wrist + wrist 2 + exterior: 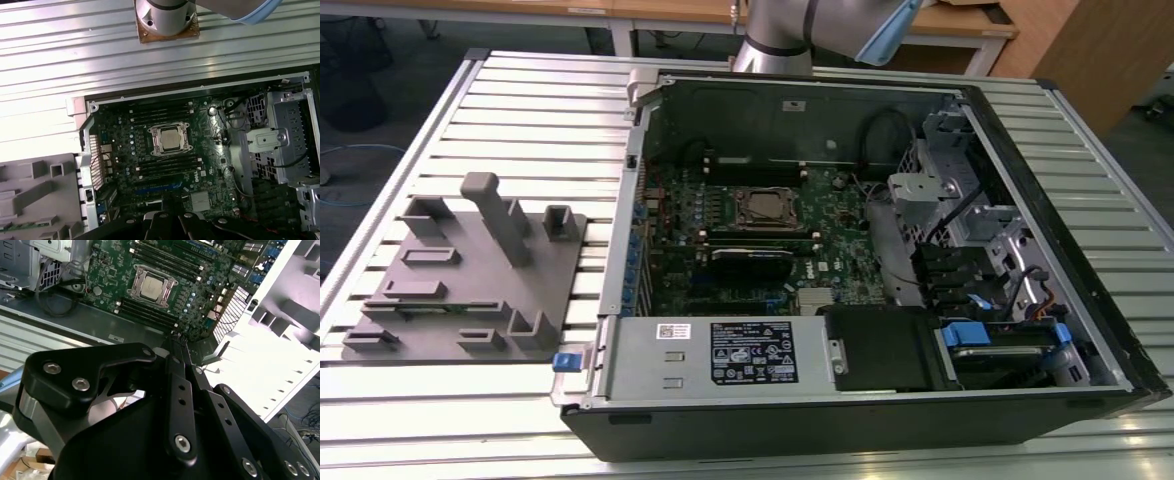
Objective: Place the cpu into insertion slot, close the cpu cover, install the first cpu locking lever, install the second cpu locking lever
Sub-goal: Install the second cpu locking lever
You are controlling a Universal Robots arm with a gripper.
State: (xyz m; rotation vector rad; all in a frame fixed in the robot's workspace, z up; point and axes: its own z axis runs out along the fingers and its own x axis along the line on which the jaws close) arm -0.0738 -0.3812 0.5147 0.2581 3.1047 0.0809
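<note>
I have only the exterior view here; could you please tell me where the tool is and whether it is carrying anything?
Observer: In the second wrist view the tool hangs above the motherboard, apart from it, with its fingers together and nothing between them.
Operator: Thank you. Is the cpu in place?
Observer: In the first wrist view the cpu lies flat, silver top up, in the middle of the board.
Operator: And the cpu cover?
Observer: The cpu cover lies down around the chip, framing it. Whether it is latched I cannot tell.
</note>
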